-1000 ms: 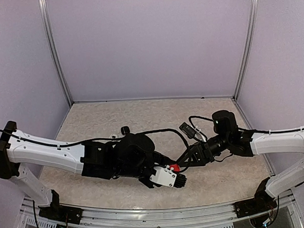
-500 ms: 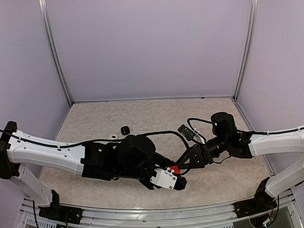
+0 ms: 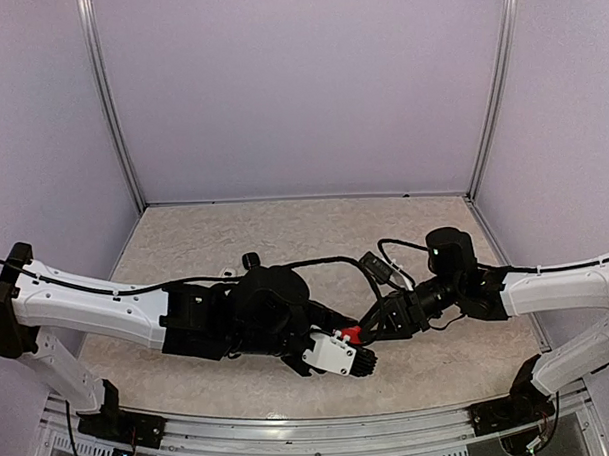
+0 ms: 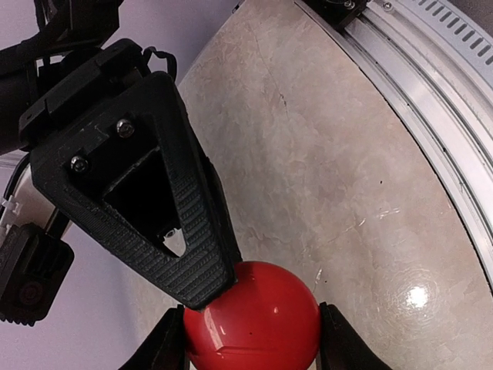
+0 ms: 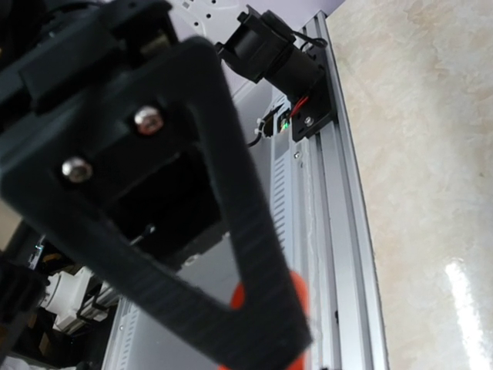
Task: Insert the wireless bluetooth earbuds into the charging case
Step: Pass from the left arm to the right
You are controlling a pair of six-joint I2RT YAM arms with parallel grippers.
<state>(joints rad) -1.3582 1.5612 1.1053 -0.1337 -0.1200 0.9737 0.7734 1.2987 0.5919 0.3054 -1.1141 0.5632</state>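
Observation:
A glossy red rounded charging case [image 4: 253,327] sits between the two black fingertips [image 4: 173,348] of my left gripper [image 4: 254,348], which is shut on it above the table. In the top view the case [image 3: 349,333] shows as a red spot at the left gripper [image 3: 350,338]. My right gripper [image 3: 370,329] meets it from the right. One ribbed triangular finger [image 4: 154,193] of the right gripper rests its tip on the case's upper left. In the right wrist view that finger [image 5: 254,308] is blurred and covers most of the case [image 5: 299,297]. I cannot make out the earbuds in any view.
A small black item [image 3: 251,260] and a small white item [image 3: 226,274] lie on the beige table [image 3: 285,229] behind the left arm, too small to identify. The aluminium rail [image 4: 431,100] runs along the near edge, just under the grippers. Purple walls close in the back and sides.
The right wrist has shifted slightly, its finger staying against the red case. The left arm holds almost still with the case in its grip.

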